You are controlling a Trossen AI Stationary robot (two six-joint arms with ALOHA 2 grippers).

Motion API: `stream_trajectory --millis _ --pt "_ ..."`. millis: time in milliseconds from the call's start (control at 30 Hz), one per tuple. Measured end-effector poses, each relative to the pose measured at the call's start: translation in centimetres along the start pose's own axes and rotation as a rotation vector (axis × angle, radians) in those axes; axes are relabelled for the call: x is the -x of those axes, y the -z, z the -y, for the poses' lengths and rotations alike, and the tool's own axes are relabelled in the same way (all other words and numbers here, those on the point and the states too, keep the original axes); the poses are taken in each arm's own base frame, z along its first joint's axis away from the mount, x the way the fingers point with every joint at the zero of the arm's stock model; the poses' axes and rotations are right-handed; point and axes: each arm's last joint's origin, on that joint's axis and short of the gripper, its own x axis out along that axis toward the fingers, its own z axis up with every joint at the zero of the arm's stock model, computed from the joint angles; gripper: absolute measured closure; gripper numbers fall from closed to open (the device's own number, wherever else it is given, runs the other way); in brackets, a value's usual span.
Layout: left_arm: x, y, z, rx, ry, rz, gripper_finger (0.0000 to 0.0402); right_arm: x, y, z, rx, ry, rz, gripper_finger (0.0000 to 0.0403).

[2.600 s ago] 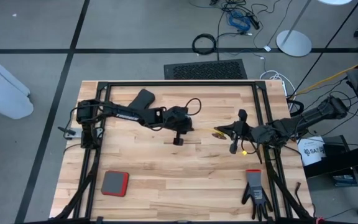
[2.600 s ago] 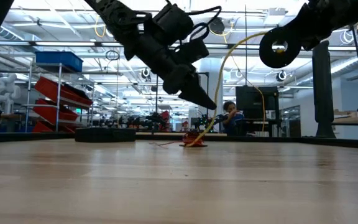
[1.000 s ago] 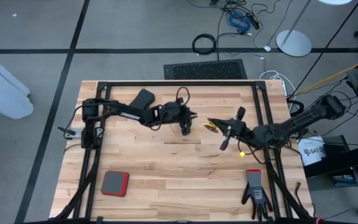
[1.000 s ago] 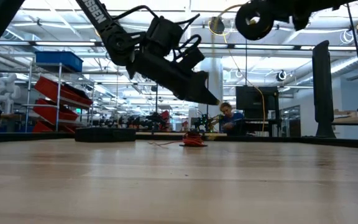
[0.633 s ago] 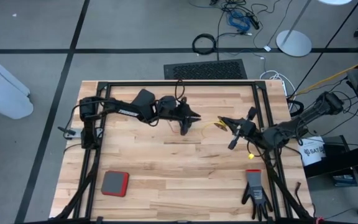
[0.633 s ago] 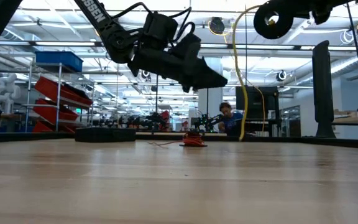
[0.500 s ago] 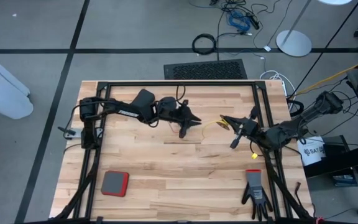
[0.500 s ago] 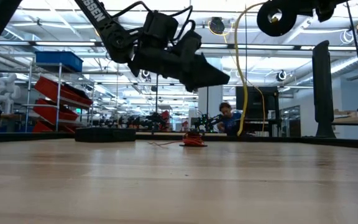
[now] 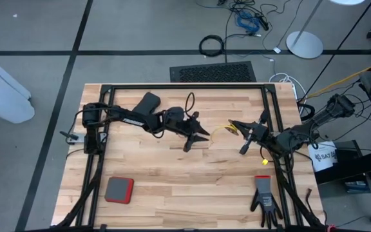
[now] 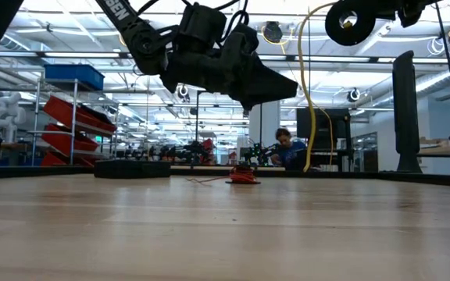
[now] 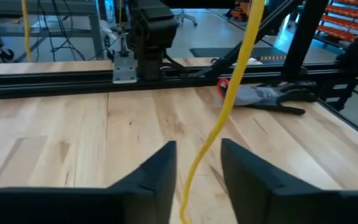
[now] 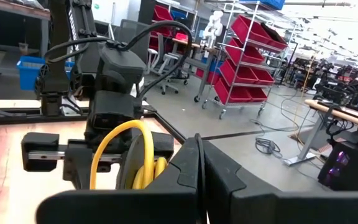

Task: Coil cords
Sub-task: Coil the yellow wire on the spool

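The yellow cord (image 11: 229, 93) runs from its round black reel (image 10: 348, 22), held high at the table's right by my shut right gripper (image 9: 246, 134). It arcs over and hangs down (image 10: 306, 117). My left gripper (image 11: 197, 145) is open at mid-table, nearly level, and the cord hangs just beyond its fingertips without being pinched. In the high view the cord (image 9: 219, 130) shows as a thin arc between my left gripper (image 9: 197, 138) and the right one. A reddish-orange cord heap (image 10: 242, 176) lies far across the table. My right gripper holds the yellow cord's reel lifted clear, well above the table. Its own shut fingers (image 12: 194, 168) cover the place of contact, so the part held cannot be told. Yellow turns of cord (image 12: 135, 158) loop just beside the fingers.
A grey glove with a red cuff (image 9: 265, 200) lies at the near right and a red pad (image 9: 119, 190) at the near left. Black frame rails (image 9: 172, 86) border the table. Bare wood (image 9: 192, 187) spreads across the near middle. A person (image 10: 287, 148) sits far off in the room.
My left gripper has risen a little, moved toward the right gripper and tipped up from slanting downward to almost level. My right gripper has lifted the reel higher. The yellow cord now hangs in a long arc below the reel.
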Motion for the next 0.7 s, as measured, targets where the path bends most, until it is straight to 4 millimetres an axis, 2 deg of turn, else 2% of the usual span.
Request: stream_trajectory --millis 167,500,700 --pt "-0.1 0.0 0.2 0.005 -0.007 -0.001 0.0224 0.0 0.0 0.0 -0.005 0.000 0.000 0.0403" --pt "-0.8 -0.2 2.1 -0.011 0.036 0.010 0.0219 0.0 0.0 0.0 -0.013 -0.004 0.001 0.0403" --pt "-1.3 -0.9 3.0 -0.021 -0.101 0.063 0.0219 0.0 0.0 0.0 -0.021 -0.004 0.001 0.0403"
